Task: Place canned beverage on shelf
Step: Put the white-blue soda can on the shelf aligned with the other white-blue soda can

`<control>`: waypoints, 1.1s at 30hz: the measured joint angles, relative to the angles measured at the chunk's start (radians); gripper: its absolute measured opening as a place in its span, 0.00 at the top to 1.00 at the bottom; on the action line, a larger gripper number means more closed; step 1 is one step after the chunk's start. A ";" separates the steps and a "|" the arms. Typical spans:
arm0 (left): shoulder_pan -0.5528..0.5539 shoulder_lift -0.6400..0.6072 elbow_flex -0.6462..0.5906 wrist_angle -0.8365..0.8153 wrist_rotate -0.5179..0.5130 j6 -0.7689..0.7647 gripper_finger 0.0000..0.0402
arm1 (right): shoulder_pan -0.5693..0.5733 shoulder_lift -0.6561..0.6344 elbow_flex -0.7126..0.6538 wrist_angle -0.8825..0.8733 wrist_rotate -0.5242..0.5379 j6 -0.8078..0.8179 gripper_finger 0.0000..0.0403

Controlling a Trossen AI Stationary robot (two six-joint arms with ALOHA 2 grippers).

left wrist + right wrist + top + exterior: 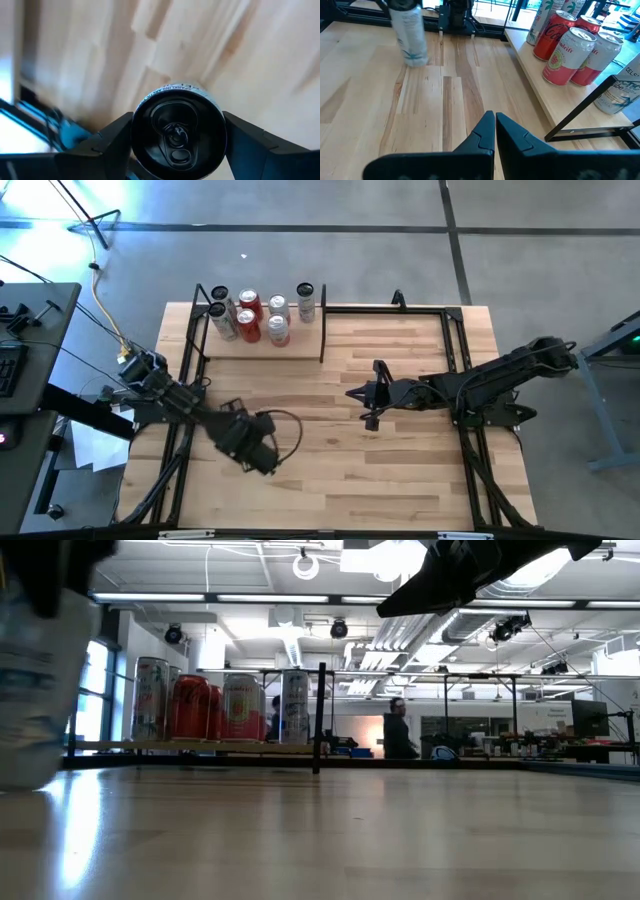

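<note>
Can between left jaws, upright

The floor is grey concrete crossed by dark seams. Beyond the table lies an open hall — long ceiling lights, exposed ducts, tall windows at one side — with workbenches and a person standing far back.

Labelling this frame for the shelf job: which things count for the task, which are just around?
Job:
- can between the left pincer's fingers, standing on the table
- shelf, its board holding seven cans

Just around:
- right pincer, shut, idle over mid-table
- keyboard on the side desk
- person in the room behind
</note>
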 joint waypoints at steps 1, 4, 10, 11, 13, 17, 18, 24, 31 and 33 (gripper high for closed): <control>0.018 0.001 0.003 0.000 -0.014 0.038 0.40 | 0.000 0.000 0.000 0.000 0.000 0.000 1.00; 0.076 0.003 0.024 0.015 -0.066 0.148 0.40 | 0.000 0.000 0.000 0.000 0.000 -0.001 1.00; 0.224 0.003 0.081 0.072 -0.134 0.396 0.40 | 0.000 0.000 0.000 0.000 0.000 -0.002 1.00; 0.252 0.003 0.089 0.097 -0.133 0.439 0.40 | 0.000 0.000 0.000 -0.001 0.000 -0.002 1.00; 0.307 0.003 0.106 0.128 -0.129 0.518 0.40 | 0.000 0.000 0.000 -0.006 0.000 -0.003 1.00; 0.399 0.003 0.155 0.143 -0.129 0.658 0.40 | 0.000 0.000 0.000 -0.025 0.000 -0.003 1.00; 0.417 0.003 0.171 0.161 -0.131 0.693 0.40 | 0.000 0.000 0.000 -0.029 0.000 -0.003 1.00; 0.519 0.002 0.252 0.202 -0.140 0.859 0.40 | 0.000 0.000 0.000 -0.033 0.000 -0.011 1.00; 0.673 0.002 0.269 0.263 -0.141 1.034 0.40 | 0.000 0.000 0.000 -0.034 0.000 -0.011 1.00; 0.715 0.003 0.269 0.274 -0.141 1.065 0.40 | 0.000 0.000 0.000 -0.035 0.001 -0.011 1.00</control>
